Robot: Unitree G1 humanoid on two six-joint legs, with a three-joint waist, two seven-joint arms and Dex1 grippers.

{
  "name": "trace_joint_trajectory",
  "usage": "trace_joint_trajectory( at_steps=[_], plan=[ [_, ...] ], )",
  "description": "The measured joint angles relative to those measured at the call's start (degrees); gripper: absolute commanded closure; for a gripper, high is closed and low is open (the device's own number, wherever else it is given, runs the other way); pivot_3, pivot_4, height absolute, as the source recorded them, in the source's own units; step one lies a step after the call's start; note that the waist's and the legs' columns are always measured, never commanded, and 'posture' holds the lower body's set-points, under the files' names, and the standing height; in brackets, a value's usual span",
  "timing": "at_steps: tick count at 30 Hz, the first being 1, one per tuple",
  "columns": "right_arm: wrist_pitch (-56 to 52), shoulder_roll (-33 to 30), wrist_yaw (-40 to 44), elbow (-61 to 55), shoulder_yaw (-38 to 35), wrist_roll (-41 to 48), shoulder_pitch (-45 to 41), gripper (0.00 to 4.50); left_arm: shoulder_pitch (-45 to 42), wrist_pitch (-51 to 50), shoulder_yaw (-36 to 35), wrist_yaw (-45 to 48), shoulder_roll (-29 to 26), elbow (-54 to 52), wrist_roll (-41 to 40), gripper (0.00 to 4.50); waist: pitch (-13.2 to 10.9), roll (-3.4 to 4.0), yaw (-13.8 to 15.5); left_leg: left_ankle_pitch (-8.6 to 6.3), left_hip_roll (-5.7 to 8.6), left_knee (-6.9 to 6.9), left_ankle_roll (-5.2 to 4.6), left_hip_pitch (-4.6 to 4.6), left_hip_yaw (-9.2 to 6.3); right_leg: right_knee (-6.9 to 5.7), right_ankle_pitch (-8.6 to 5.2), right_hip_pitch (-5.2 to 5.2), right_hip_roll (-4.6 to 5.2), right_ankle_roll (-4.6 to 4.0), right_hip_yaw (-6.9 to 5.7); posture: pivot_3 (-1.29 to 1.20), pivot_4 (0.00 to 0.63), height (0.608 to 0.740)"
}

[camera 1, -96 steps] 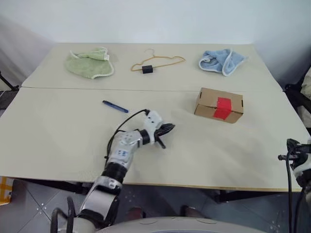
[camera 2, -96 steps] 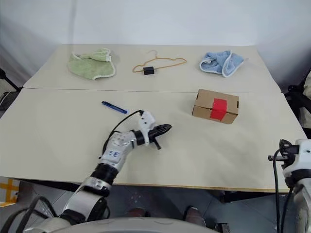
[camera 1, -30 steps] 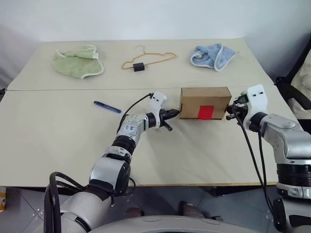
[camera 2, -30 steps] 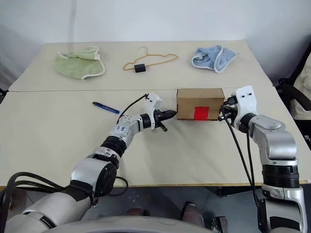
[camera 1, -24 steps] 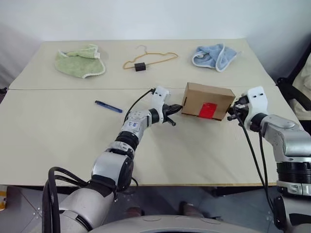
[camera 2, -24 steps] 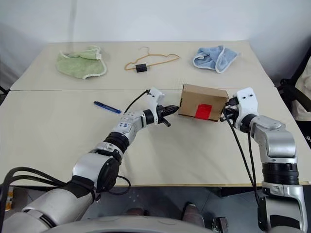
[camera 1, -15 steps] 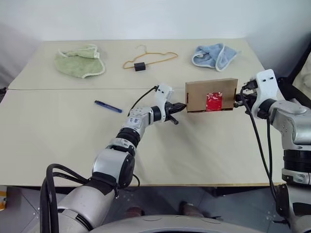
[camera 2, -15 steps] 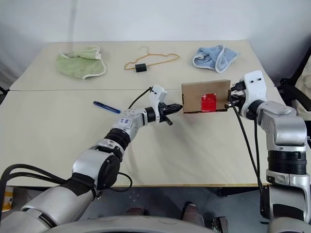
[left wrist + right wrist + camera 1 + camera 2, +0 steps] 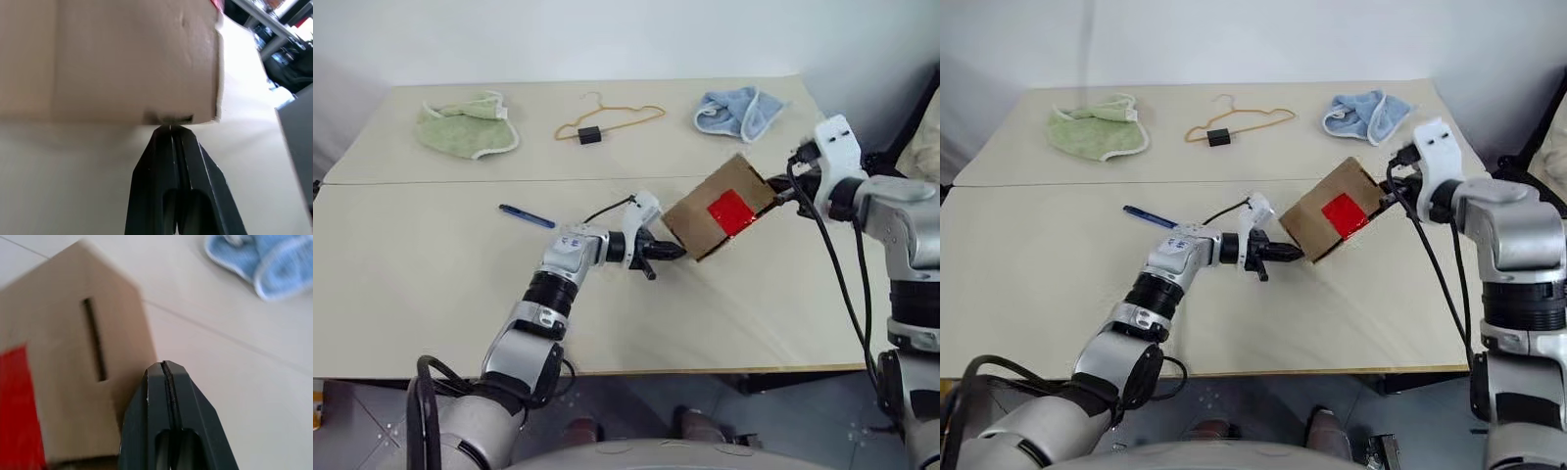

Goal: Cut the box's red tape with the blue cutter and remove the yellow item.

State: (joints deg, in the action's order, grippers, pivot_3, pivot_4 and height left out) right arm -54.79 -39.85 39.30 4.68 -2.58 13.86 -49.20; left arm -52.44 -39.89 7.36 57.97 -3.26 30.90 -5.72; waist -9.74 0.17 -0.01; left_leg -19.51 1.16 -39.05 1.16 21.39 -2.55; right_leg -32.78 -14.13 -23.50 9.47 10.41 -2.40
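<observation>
Both closed grippers, left gripper (image 9: 674, 251) and right gripper (image 9: 781, 193), apparently pinch the tilted box (image 9: 717, 217) between them.

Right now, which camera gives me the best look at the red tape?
The left eye view: the red tape faces the camera whole on the tilted box. The right eye view matches it. The right wrist view catches part of it; the left wrist, a red corner.

Box (image 9: 717, 217) tilted betw. end effectors; cutter (image 9: 527, 216) left of it.
</observation>
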Motion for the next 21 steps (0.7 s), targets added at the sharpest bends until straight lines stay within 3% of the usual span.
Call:
trace_joint_trajectory(
  at_steps=[10,14,21],
  plan=[
    [14.19,6.87,0.17,18.81,4.11,-7.49,-3.75,4.50,4.31,-12.28,3.96,0.03,0.94,-14.37,-4.90,4.49,-0.02,0.00,-0.41,0.02,0.00,-0.01,0.04,-0.03,0.03,-0.09,-0.01,-0.06,0.01,-0.02,0.09,0.00,0.150,0.740],
    [19.86,13.81,3.05,22.54,9.33,-8.69,-7.20,4.50,2.84,-11.91,3.29,-3.40,3.64,-19.08,-7.88,4.49,0.02,0.03,-1.51,0.04,-0.05,0.00,0.13,-0.26,0.02,-0.19,-0.04,0.05,-0.01,-0.09,0.13,0.00,0.150,0.740],
    [23.48,14.27,-4.56,24.48,6.14,-10.40,-6.03,4.50,4.40,-10.10,0.18,-7.31,-3.43,-16.64,-8.70,4.49,0.01,0.02,-1.15,0.09,-0.02,-0.07,0.22,-0.22,-0.03,-0.36,-0.02,0.00,0.00,-0.13,0.16,0.00,0.150,0.740]
  ],
)
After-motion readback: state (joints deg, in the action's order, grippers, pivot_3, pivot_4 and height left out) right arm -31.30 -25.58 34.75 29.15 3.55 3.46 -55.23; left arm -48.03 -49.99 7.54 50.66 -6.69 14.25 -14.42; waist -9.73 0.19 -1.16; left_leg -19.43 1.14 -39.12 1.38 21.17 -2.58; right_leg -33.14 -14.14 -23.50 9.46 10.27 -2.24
